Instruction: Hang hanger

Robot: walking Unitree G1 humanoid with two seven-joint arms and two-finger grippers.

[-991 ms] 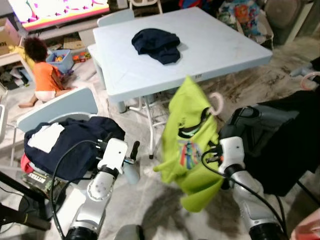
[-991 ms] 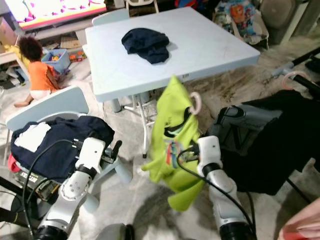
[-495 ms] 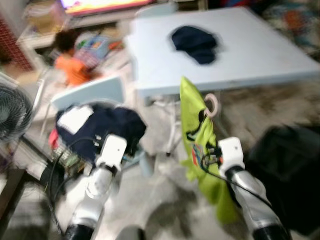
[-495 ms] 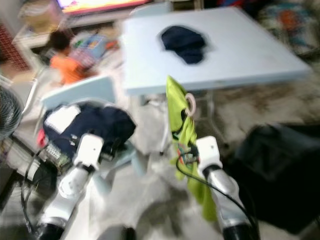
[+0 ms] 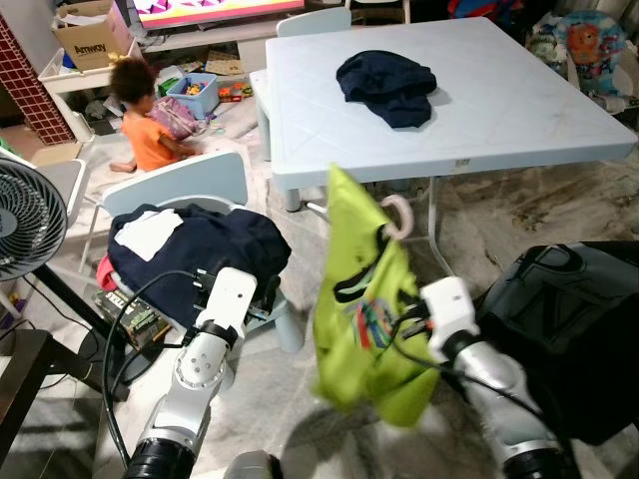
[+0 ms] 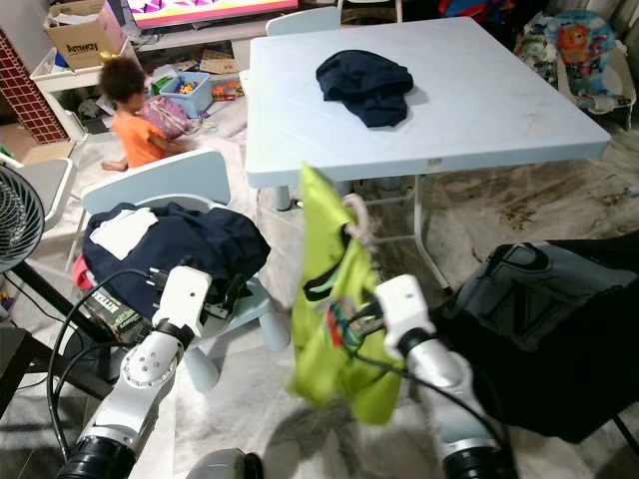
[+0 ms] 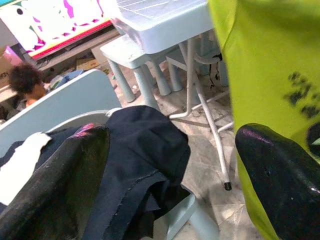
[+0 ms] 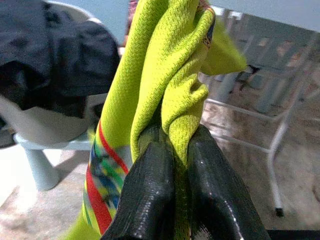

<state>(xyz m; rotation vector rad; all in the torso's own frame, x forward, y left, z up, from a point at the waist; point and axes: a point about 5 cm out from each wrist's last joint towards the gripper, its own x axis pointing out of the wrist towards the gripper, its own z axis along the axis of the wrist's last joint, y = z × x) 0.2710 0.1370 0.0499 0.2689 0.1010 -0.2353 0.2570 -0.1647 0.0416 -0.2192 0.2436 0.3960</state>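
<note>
Hanger (image 5: pixel 399 212) with green shirt (image 5: pixel 364 304) held mid-air before the table's (image 5: pixel 519 110) near edge, right gripper (image 8: pixel 172 165) clamped on shirt. Left gripper (image 7: pixel 170 165) open, idle. Carry step; next needs a rail.

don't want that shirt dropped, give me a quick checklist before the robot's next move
1. Right gripper clamped on the green shirt: ok, the fingers are pinched shut on a fold of fabric.
2. Hanger still in the shirt: ok, its pink hook sticks out at the collar.
3. Grip on the hanger itself: cannot tell, fabric hides what the fingers hold.
4. Left gripper free to help: ok, its fingers are open and hold nothing, near the chair with dark clothes.
5. Rail or rod to hang on: cannot tell, none can be made out.
6. People near the path: ok, a child sits well off, beyond the chair.
</note>
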